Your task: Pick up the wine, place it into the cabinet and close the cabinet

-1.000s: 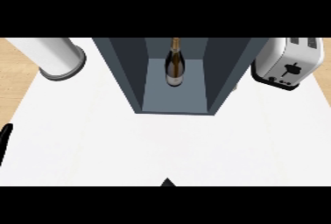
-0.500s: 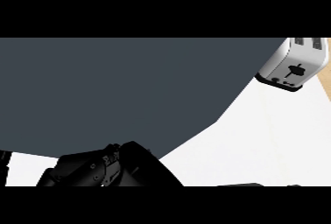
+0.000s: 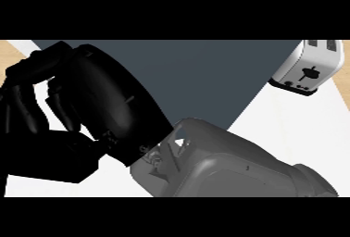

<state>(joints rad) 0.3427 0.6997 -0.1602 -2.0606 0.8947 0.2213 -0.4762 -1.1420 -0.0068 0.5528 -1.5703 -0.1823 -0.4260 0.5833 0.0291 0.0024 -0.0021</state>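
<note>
Head view: the robot's right hand [image 3: 109,102] looms large at the left of the picture. It is a glossy black mass of rounded, hard-shelled segments, taken as the right because its forearm [image 3: 232,166] enters from the lower right. From this close it cannot be told whether the hand is open or closed, and nothing shows in its hold. The forearm is a smooth, matt grey casing, bulbous near the wrist, with a cut-out that exposes darker parts inside. The left hand is not seen.

Behind the hand, a flat slate-grey panel fills the upper middle, plain and without sheen. It is apparently a face of the cabinet [image 3: 205,78], though whether door or side wall cannot be told, nor whether it touches the hand.

The wine shows nowhere. It is not on the visible counter or in plain sight at the hand, and the cabinet's inside is hidden. If the bottle is already stowed, as its absence suggests, closing the cabinet would be the step in hand. Neither a shut door nor the bottle's place can be confirmed from here.

Beyond the panel lies the white, smooth counter [image 3: 294,129]. On it, at upper right and well apart from the hand, a boxy white-and-chrome toaster [image 3: 308,65] with a black base stands tilted in the frame. A tan wooden strip [image 3: 10,46] edges the top left corner.
</note>
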